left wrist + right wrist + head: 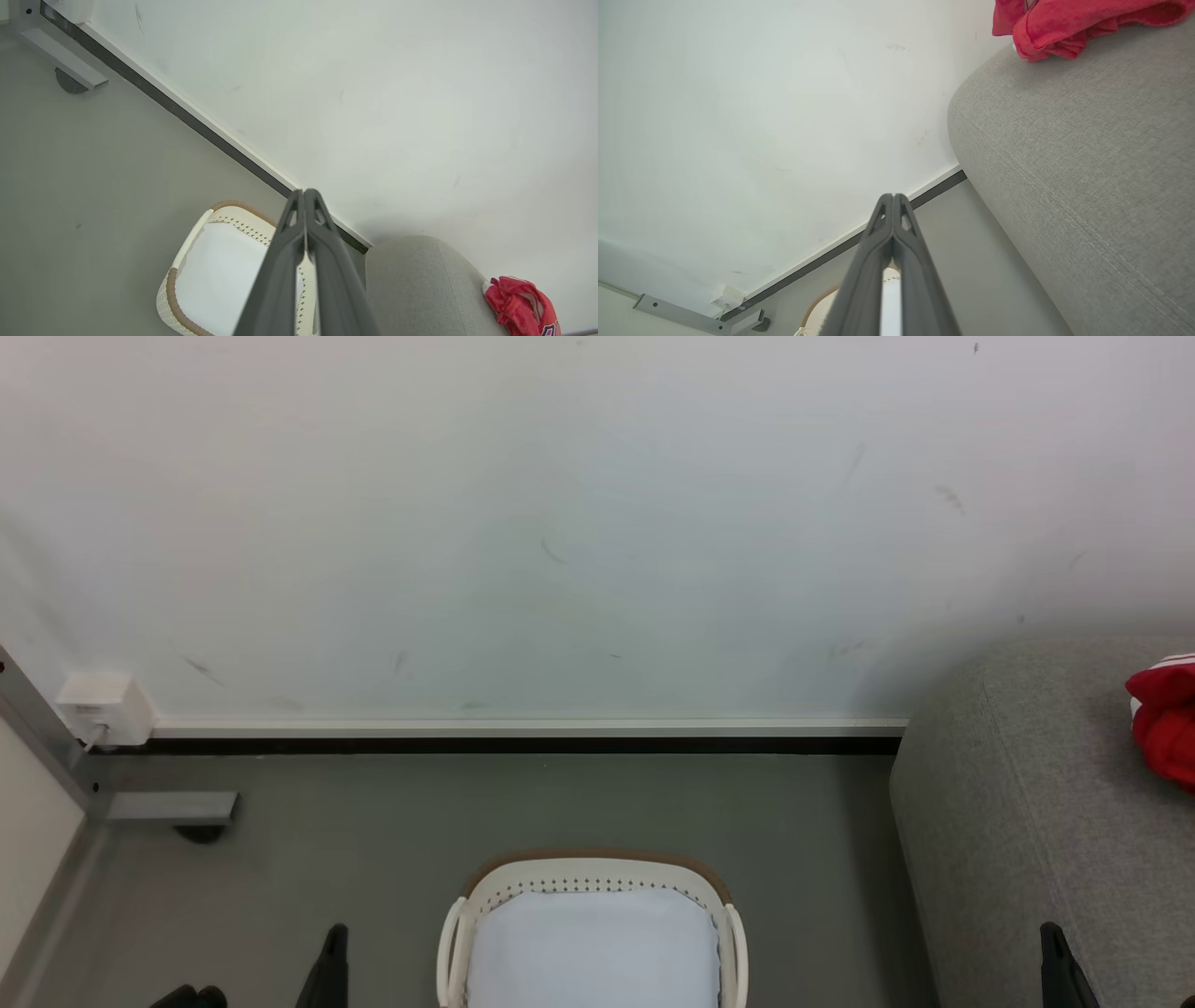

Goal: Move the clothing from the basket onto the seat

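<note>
Clothing cut off, rt edge.

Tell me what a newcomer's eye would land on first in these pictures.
The crumpled red jersey clothing stands out, lying on the large grey fabric sofa at the head view's right edge. The oval white perforated plastic basket with its brown rim sits on the floor at bottom centre, its visible part showing pale lining.

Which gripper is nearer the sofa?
The right gripper, right alongside the grey sofa; the left gripper sits on the far side of the basket.
</note>
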